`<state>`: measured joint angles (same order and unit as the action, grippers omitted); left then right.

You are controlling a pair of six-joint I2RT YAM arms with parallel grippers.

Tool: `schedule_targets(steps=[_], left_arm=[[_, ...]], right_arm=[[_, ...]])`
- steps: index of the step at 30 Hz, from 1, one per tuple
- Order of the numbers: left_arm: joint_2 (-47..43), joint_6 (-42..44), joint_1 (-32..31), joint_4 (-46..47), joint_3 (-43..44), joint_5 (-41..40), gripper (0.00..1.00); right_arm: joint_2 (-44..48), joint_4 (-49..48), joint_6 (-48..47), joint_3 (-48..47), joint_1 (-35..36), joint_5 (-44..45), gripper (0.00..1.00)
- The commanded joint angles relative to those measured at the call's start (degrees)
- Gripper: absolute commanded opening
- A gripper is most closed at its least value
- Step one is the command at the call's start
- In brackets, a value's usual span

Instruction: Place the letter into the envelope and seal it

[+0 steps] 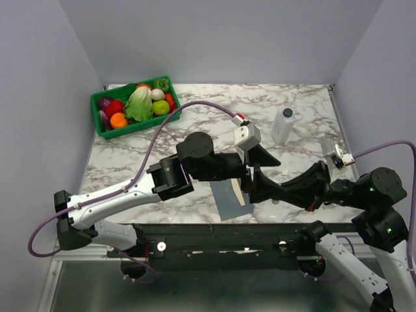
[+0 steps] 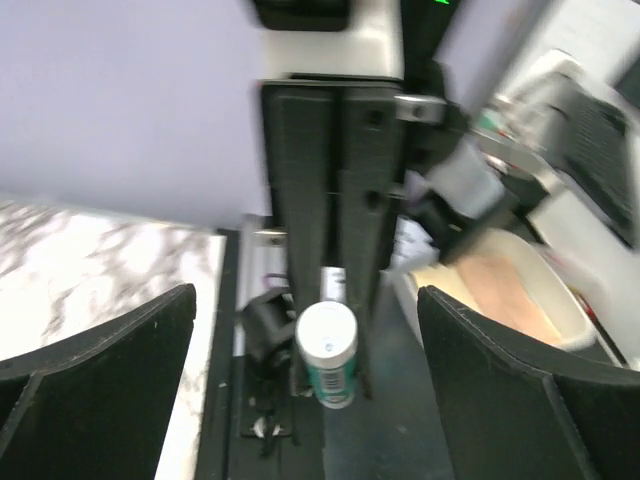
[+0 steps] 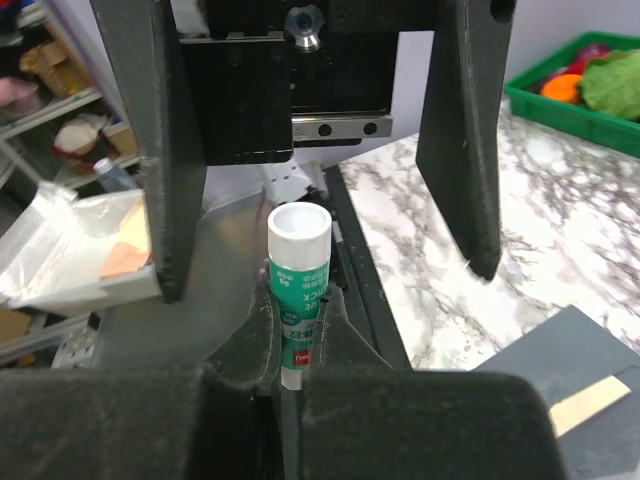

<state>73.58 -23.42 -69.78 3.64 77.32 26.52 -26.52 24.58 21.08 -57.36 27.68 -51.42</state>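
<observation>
the thin cream-tan paper letter [image 3: 588, 402] looks mostly tucked into the flat slate-grey paper envelope [image 3: 545, 355], which lies at the near edge of the marble table [image 1: 305, 130]. only a strip shows, so i'd judge sealing is what's left. the right gripper [image 3: 300, 345] is clamped on a white-and-teal glue stick [image 3: 297, 270]. the left gripper [image 3: 327, 280] gapes wide around it, holding nothing. the arms hide the envelope's flap, and the left wrist view is blurred.

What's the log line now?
left tool open, facing glue stick | right tool shut on glue stick | envelope on table, letter edge showing
</observation>
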Motion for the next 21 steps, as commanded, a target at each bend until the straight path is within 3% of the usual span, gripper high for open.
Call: schedule_targets(steps=[1, 3, 8, 12, 21], left_arm=[[-2.48, -2.24, 0.43, -7.32, 1.52, -26.41, 0.99], [-3.00, -3.55, 0.43, -7.51, 1.43, -32.73, 0.99], [-2.22, -4.44, -0.62, -11.72, 3.88, -39.70, 0.99], [1.29, -2.25, -3.25, -18.13, 9.93, -42.25, 0.88], [3.76, -1.98, -6.25, -19.55, 10.49, -43.66, 0.86]], right_arm=[[-1.51, 2.65, -0.16, 0.06, -0.17, 9.48, 0.01], [-2.65, 4.24, -0.86, -0.64, -0.17, 11.16, 0.01], [-3.27, 6.97, -1.75, -1.35, -0.17, 15.03, 0.01], [-3.01, 7.15, -1.57, -1.44, -0.17, 16.79, 0.01], [-2.57, 7.68, -1.92, -1.35, -0.17, 18.20, 0.01]])
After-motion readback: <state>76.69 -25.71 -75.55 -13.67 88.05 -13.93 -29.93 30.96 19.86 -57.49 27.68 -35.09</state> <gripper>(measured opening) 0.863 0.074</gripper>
